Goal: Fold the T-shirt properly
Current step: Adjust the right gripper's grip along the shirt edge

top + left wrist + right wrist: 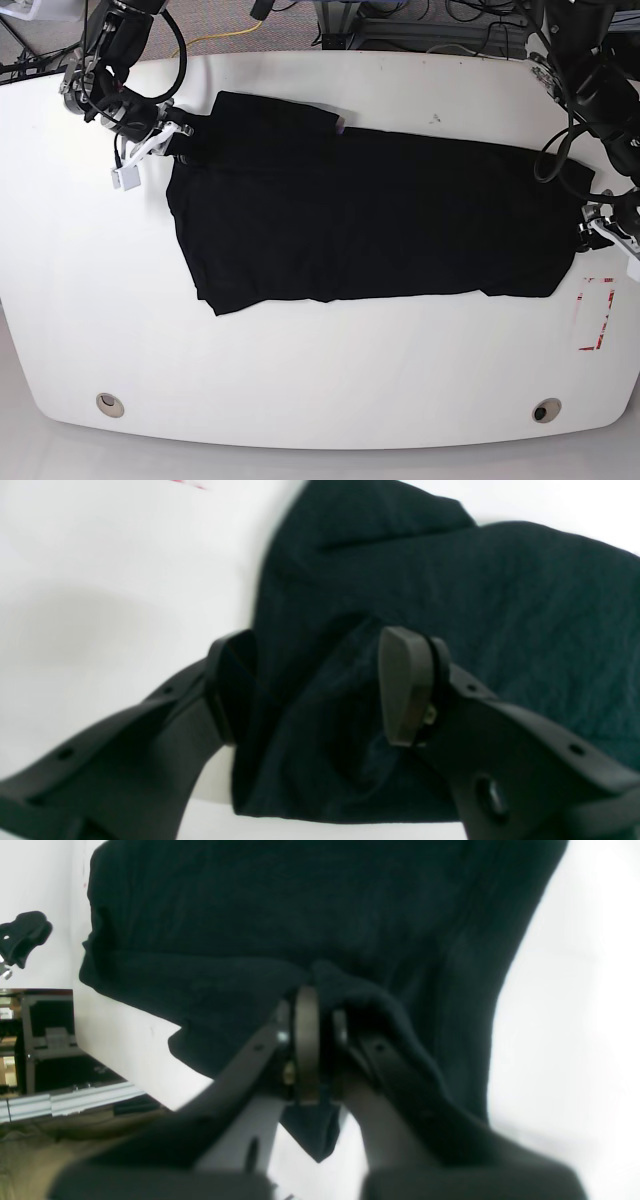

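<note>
Over on the left of the base view, the right gripper sits at the T-shirt's upper left corner, and its wrist camera shows the jaws pressed together on a bunched fold of the black cloth, a tongue of fabric hanging down below the fingers. Beyond that claw there is bare white table on the outer side, with the table's curved rim not far off, so there is room to swing out there. A small white part of the gripper sticks out just beside the claw, clear of the cloth. Moving across, the shirt lies spread flat and wide across the middle of the table, a folded flap doubled over near the right claw's end, the lower hem running roughly straight with open table below it all the way to the near rim, where two round inserts are set in the surface. Now the far right: the left gripper stands with its jaws parted, the shirt's edge lying between and under the fingers; the cloth looks to be touching the left-hand pad, though the blur makes that hard to call. Just outside this claw, red tape marks sit on the table near the shirt's corner, and cables loop above it along the arm.
</note>
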Robot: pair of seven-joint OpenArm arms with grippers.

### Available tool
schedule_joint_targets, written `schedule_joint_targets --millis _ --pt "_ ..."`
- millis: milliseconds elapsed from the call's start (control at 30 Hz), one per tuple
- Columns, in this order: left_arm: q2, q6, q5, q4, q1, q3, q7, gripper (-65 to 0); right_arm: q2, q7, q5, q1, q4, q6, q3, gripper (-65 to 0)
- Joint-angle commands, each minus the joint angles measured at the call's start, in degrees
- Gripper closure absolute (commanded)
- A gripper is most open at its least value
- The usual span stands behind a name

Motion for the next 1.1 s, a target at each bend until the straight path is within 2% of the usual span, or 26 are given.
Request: schedule_joint_targets --millis 0,100,167,267,367,500,700,867,1067 --pt "-2.60 -0.06 -1.35 2.02 -1.70 -0.04 -0.83 -36.0 0.80 1.44 1.29 0.42 1.02 -0.01 0.31 -8.1" --pt "-3.30 -0.06 -1.35 3.26 -1.70 -0.04 -0.83 -36.0 0.71 1.44 1.64 0.42 1.28 -0.01 0.31 -17.9" --pt "-3.22 -0.06 -1.35 4.75 -0.38 0.31 -0.57 -36.0 0.71 1.53 1.72 0.16 2.78 0.17 0.40 -28.2" --pt "-2.95 -0.06 -1.44 8.00 3.22 0.49 -0.57 -36.0 0.53 1.53 1.72 -1.16 7.26 0.25 0.40 -40.3" --pt "0.48 -0.06 -1.44 11.26 5.95 2.95 -0.57 -36.0 -0.17 1.53 1.81 -3.00 11.57 0.25 0.40 -48.5" --pt "1.88 -0.06 -1.00 15.21 10.26 6.99 -1.27 -36.0 -0.70 1.26 2.96 -7.05 14.65 0.25 0.40 -49.6" --pt "1.88 -0.06 -0.83 15.30 14.83 12.27 -10.15 -35.8 -0.70 1.17 8.67 -14.61 15.00 -0.01 0.31 -49.5" --pt "1.80 -0.06 0.85 14.77 15.88 14.73 -14.20 -35.8 -0.78 1.17 7.44 -16.54 14.47 -0.10 0.22 -49.5" --pt "1.88 -0.06 5.24 12.84 15.88 15.26 -16.04 -35.8 -0.70 1.26 5.59 -13.99 7.97 -0.10 -0.04 -49.5"
